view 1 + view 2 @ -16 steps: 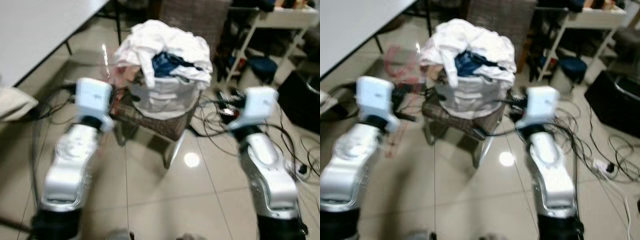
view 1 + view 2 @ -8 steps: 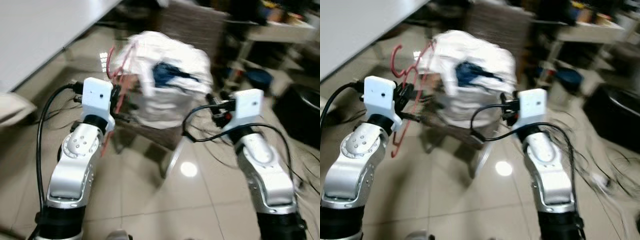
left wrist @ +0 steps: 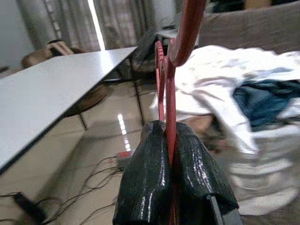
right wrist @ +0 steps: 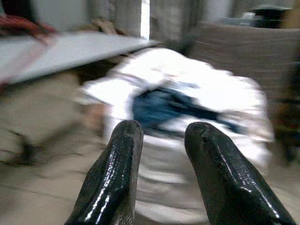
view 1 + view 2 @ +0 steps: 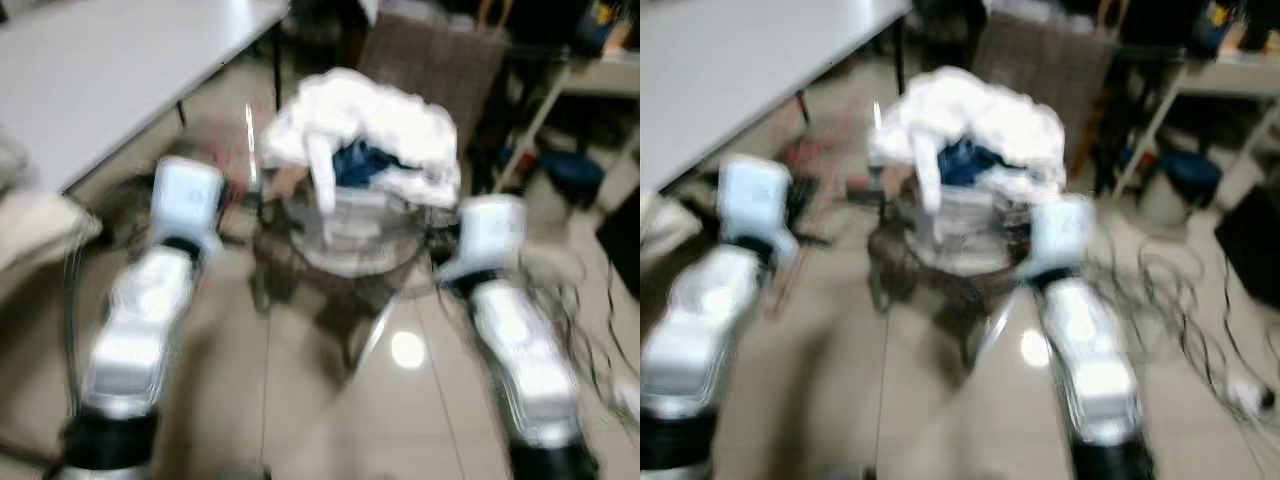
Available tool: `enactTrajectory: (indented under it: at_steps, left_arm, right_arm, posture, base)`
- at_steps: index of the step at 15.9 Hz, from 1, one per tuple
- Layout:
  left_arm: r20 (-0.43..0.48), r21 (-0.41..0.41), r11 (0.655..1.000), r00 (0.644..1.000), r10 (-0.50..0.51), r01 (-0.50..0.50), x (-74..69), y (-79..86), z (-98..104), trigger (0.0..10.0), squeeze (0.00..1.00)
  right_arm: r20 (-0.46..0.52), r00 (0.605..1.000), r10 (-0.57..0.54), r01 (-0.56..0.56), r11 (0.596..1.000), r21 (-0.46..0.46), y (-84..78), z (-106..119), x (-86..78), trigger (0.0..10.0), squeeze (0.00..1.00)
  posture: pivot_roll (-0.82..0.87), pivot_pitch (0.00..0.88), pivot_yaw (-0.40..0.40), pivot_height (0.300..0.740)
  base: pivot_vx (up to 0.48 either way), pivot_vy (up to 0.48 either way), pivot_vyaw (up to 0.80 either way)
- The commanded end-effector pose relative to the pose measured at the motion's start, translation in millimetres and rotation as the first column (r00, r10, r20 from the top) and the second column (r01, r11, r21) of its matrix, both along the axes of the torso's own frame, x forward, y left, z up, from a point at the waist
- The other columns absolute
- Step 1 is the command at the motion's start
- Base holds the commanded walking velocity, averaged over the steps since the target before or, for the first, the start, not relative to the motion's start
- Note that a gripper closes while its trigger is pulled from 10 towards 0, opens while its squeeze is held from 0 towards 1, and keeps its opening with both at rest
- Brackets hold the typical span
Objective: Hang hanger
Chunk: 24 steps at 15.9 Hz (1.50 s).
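While the head cameras are smeared with blur, my left wrist view is sharp enough to show the red hanger (image 3: 169, 75): a thin, glossy red piece with a curved hook rising past the top of the picture and a second red loop just behind it. My left gripper (image 3: 169, 140) is clamped on it, the two black fingers (image 3: 147, 178) pressed together with the red stem pinched between them. From the head, the left gripper (image 5: 240, 195) sits out in front of the left arm, just beside a faint red streak that I take for the hanger, near the left edge of the laundry heap. My right gripper (image 4: 161, 136) holds nothing, its fingers apart with a clear gap. Straight ahead of both arms stands a basket (image 5: 350, 240) piled high with white laundry (image 5: 370, 115) and one dark blue garment (image 5: 365, 160) tucked in the middle; it rests on the seat of a brown chair. Behind the pile is the brown wicker chair back (image 5: 430, 65). A large white bench (image 5: 110, 70) runs along my left side, on dark legs. Loose black cables (image 5: 1170, 300) trail over the glossy tiled floor (image 5: 330, 420) to my right, near a white shelf frame (image 5: 560, 85).
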<state>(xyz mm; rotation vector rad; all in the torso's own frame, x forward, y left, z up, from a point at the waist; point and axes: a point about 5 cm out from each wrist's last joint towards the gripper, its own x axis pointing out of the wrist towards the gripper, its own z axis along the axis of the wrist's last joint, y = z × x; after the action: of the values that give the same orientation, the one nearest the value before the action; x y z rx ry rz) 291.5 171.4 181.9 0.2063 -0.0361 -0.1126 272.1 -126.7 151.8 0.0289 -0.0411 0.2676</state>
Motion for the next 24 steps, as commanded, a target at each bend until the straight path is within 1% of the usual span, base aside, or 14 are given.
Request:
enactTrajectory:
  at_steps: [1,3,5,7,8,9,11,14,17,18,19,21,23,24]
  left_arm:
    - [0.004,-0.007,0.998,0.999,-0.054,0.055,0.2,-10.0,2.0,10.0,0.0]
    - [-0.008,0.005,0.998,0.998,-0.058,0.058,0.0,-11.0,1.0,10.0,0.0]
    - [-0.005,-0.006,0.997,0.997,-0.071,0.071,-3.8,-13.6,2.1,10.0,0.0]
    - [-0.022,-0.003,0.997,0.997,-0.072,0.072,-8.3,-14.4,-2.8,10.0,0.0]
    - [-0.031,0.0,0.998,0.997,-0.07,0.071,-10.2,-14.7,-5.6,10.0,0.0]
    - [-0.033,0.001,0.998,0.997,-0.064,0.064,-11.0,-14.8,-6.8,10.0,0.0]
    - [-0.024,0.011,0.998,0.998,-0.066,0.066,-10.4,-15.3,-5.9,10.0,0.0]
    - [-0.035,0.018,0.996,0.996,-0.084,0.085,-10.9,-15.0,-8.8,10.0,0.0]
    - [-0.038,0.004,0.997,0.997,-0.072,0.072,-12.7,-15.3,-10.7,10.0,0.0]
    - [-0.034,-0.014,0.997,0.997,-0.074,0.073,-13.3,-17.9,-10.4,10.0,0.0]
    - [-0.035,-0.01,0.997,0.996,-0.078,0.078,-13.4,-18.8,-10.2,10.0,0.0]
    - [-0.021,-0.008,0.996,0.996,-0.084,0.083,-10.1,-19.2,-6.4,10.0,0.0]
    - [-0.008,-0.003,0.998,0.997,-0.07,0.07,-7.5,-15.3,-2.1,10.0,0.0]
    - [-0.006,0.0,0.998,0.998,-0.062,0.062,-6.2,-13.2,-0.7,10.0,0.0]
  right_arm:
    - [0.02,0.999,-0.03,0.029,0.999,0.012,-10.5,5.5,-4.0,10.0,0.0]
    - [0.001,0.999,-0.053,0.053,0.998,0.029,-12.6,1.5,-10.7,10.0,0.0]
    - [0.004,0.998,-0.062,0.062,0.998,-0.008,-15.3,-1.3,-15.6,10.0,0.0]
    - [-0.009,0.998,-0.068,0.068,0.998,-0.008,-15.3,-2.8,-19.1,10.0,0.0]
    - [-0.005,0.999,-0.048,0.048,0.999,-0.025,-13.2,-2.7,-18.6,10.0,0.0]
    - [-0.001,0.999,-0.033,0.033,0.999,-0.038,-9.9,-3.3,-13.6,10.0,0.0]
    - [0.005,0.999,-0.041,0.041,0.999,-0.015,-7.5,-0.8,-6.9,10.0,0.0]
    - [0.045,0.998,-0.043,0.046,0.997,-0.063,-10.8,6.7,-9.6,10.0,0.0]
    - [0.038,0.994,-0.103,0.104,0.994,-0.021,-24.0,8.8,-16.0,10.0,0.0]
    - [0.025,0.986,-0.167,0.166,0.984,0.062,-31.4,10.2,-14.9,10.0,0.0]
    - [0.032,0.985,-0.169,0.168,0.985,0.049,-32.3,11.1,-14.0,10.0,0.0]
    - [0.059,0.985,-0.162,0.16,0.986,0.044,-32.5,17.6,-10.0,10.0,0.0]
    - [0.112,0.981,-0.157,0.155,0.988,0.024,-30.5,24.8,-9.6,10.0,0.0]
    - [0.11,0.981,-0.16,0.157,0.987,0.038,-29.6,25.2,-8.9,10.0,0.0]
  posture:
    - [-0.06,0.067,-0.015,0.74]
    - [-0.06,0.09,-0.013,0.74]
    - [-0.05,0.104,-0.025,0.74]
    - [-0.05,0.103,-0.027,0.74]
    - [-0.05,0.101,-0.028,0.74]
    - [-0.05,0.095,-0.029,0.74]
    - [-0.05,0.085,-0.03,0.74]
    - [-0.05,0.085,-0.024,0.74]
    - [-0.06,0.089,-0.032,0.74]
    - [-0.06,0.091,-0.031,0.74]
    - [-0.06,0.092,-0.031,0.74]
    - [-0.07,0.096,-0.029,0.74]
    - [-0.07,0.094,-0.027,0.74]
    - [-0.07,0.094,-0.026,0.74]
  base:
    - [0.311,0.0,0.0]
    - [0.313,0.0,0.0]
    - [0.309,0.0,0.0]
    - [0.317,0.0,0.71]
    - [0.322,0.0,0.8]
    - [0.326,0.0,0.8]
    - [0.328,0.0,0.4]
    - [0.326,0.0,0.0]
    - [0.329,0.0,0.0]
    - [0.33,0.0,0.0]
    - [0.33,0.0,0.0]
    - [0.332,0.0,-0.8]
    - [0.328,0.0,0.0]
    - [0.33,0.0,0.0]
